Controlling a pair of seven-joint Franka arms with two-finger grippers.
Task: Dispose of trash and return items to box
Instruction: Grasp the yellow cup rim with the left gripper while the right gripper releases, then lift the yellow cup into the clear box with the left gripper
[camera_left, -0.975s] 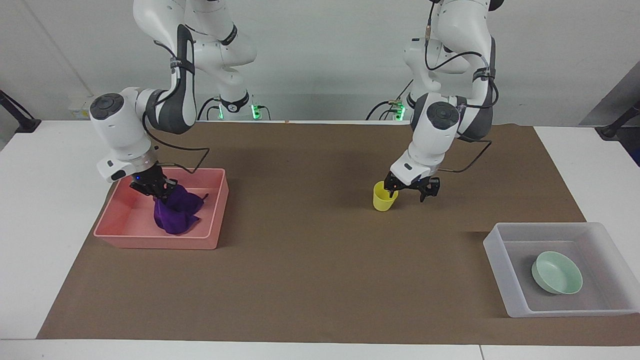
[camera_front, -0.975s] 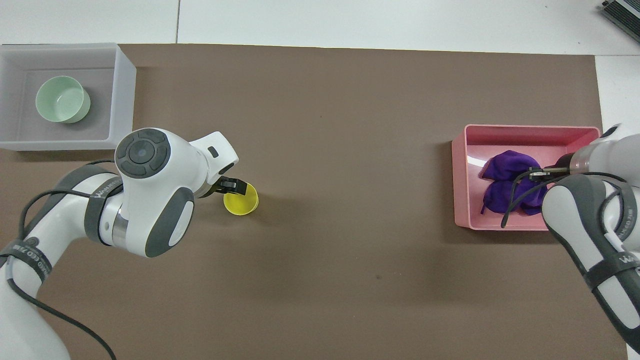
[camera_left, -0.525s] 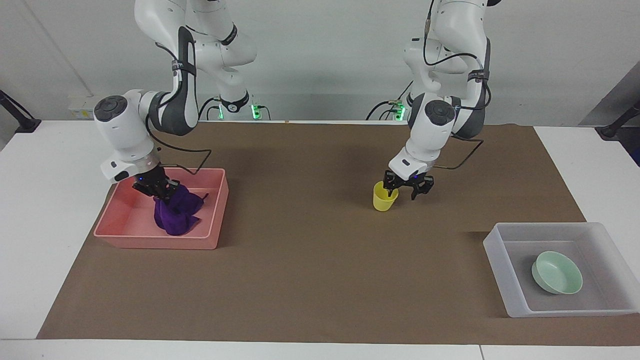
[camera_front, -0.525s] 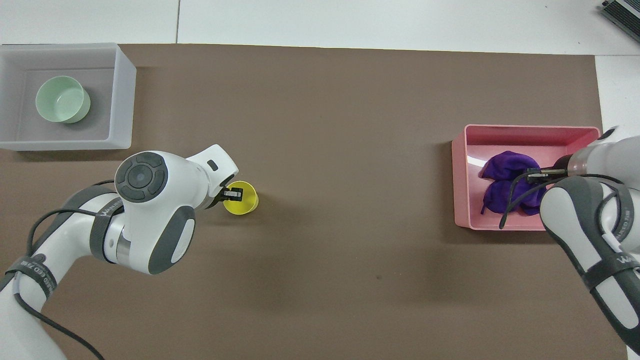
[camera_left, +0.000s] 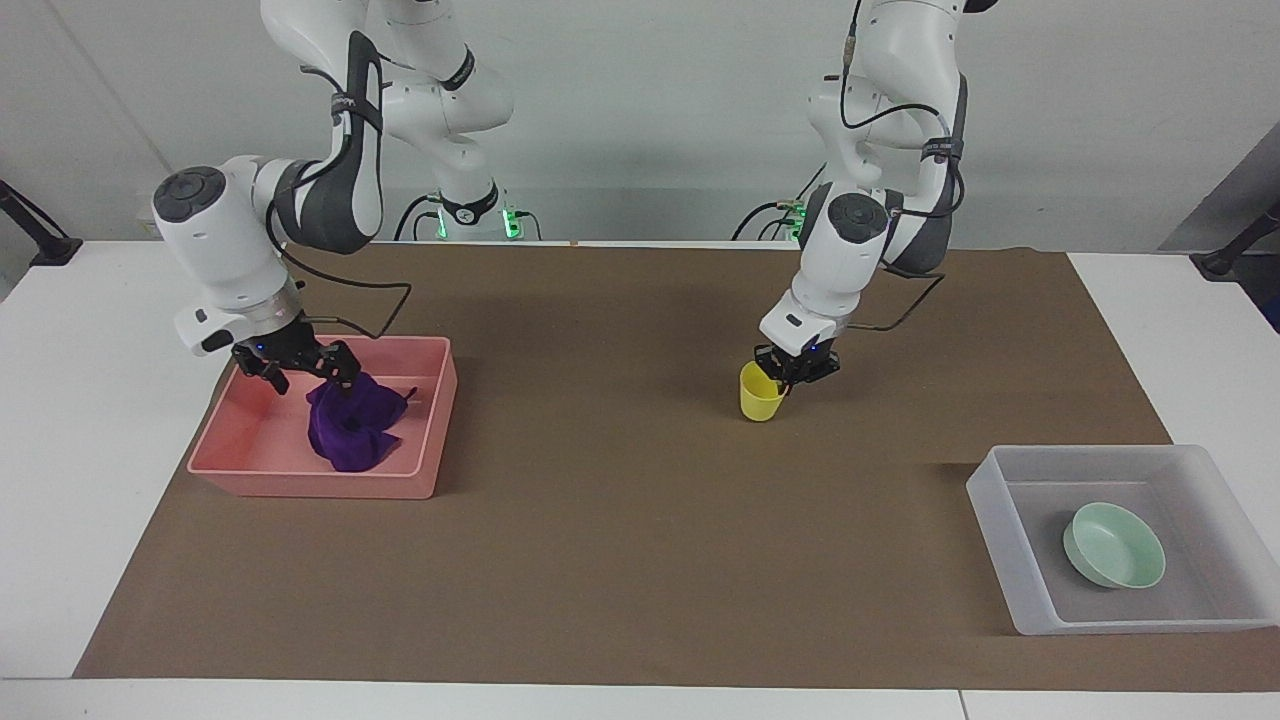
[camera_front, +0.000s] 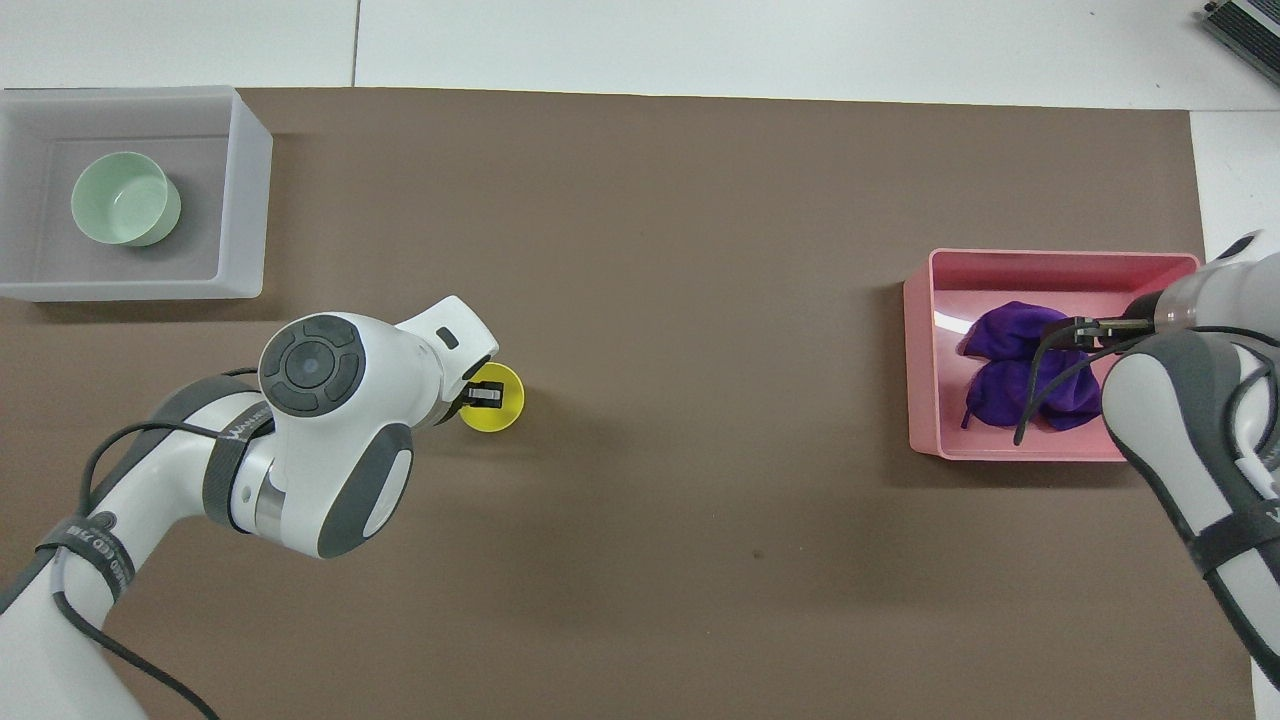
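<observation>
The yellow cup (camera_left: 758, 394) (camera_front: 496, 412) stands upright on the brown mat, about midway along the table. My left gripper (camera_left: 795, 368) (camera_front: 485, 395) is shut on the cup's rim, one finger inside it. The pale green bowl (camera_left: 1113, 544) (camera_front: 122, 197) lies in the translucent box (camera_left: 992, 505) (camera_front: 250, 200) at the left arm's end, farther from the robots than the cup. My right gripper (camera_left: 300, 372) is open just above the purple cloth (camera_left: 350, 425) (camera_front: 1010, 335), which lies loose in the pink bin (camera_left: 440, 400) (camera_front: 915, 370).
A brown mat (camera_left: 620, 520) (camera_front: 680, 250) covers most of the white table. The pink bin sits at the right arm's end. In the overhead view the right arm covers part of the pink bin and the right gripper.
My left gripper has closed on the yellow cup's rim and nudged it slightly. My right gripper has opened, let go of the purple cloth and risen a little above it.
</observation>
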